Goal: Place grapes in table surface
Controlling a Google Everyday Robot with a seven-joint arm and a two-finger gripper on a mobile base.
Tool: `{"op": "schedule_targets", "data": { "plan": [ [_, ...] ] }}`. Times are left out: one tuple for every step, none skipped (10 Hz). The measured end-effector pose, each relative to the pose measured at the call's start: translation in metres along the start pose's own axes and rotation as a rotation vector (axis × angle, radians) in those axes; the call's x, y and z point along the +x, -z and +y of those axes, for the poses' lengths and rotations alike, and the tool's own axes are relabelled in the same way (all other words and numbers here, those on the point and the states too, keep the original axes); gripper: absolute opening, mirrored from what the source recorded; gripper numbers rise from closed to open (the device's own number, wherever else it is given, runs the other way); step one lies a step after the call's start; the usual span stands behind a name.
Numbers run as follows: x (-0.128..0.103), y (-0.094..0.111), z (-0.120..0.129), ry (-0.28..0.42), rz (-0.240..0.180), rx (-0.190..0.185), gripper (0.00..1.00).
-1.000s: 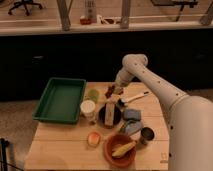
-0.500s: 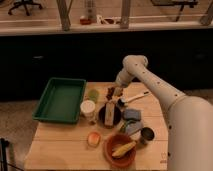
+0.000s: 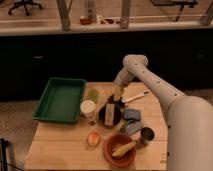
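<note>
My gripper (image 3: pixel 116 98) hangs at the end of the white arm that reaches in from the right. It is just above the far edge of the dark round plate (image 3: pixel 111 118), which holds a brown block (image 3: pixel 109 109). The grapes do not show as a separate cluster; they may be hidden at the gripper. The pale-wood table surface (image 3: pixel 60 145) spreads under everything.
A green tray (image 3: pixel 60 100) sits at the table's left. A white cup (image 3: pixel 88 107) and a green object (image 3: pixel 93 94) stand beside it. A pink-yellow fruit (image 3: pixel 93 138), a red bowl with a yellow item (image 3: pixel 120 149), a metal cup (image 3: pixel 146 135), blue-grey pieces (image 3: pixel 133 115) and a white utensil (image 3: pixel 135 97) crowd the right half.
</note>
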Motion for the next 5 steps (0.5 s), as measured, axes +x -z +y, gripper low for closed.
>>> {"op": "schedule_targets", "data": {
  "plan": [
    [0.002, 0.004, -0.001, -0.001, -0.004, 0.003, 0.80],
    [0.003, 0.008, -0.003, -0.001, -0.010, 0.007, 0.80],
    [0.004, 0.011, -0.004, -0.001, -0.015, 0.009, 0.80],
    [0.004, 0.013, -0.005, -0.001, -0.018, 0.011, 0.80],
    [0.005, 0.017, -0.006, -0.002, -0.022, 0.013, 0.80]
  ]
}}
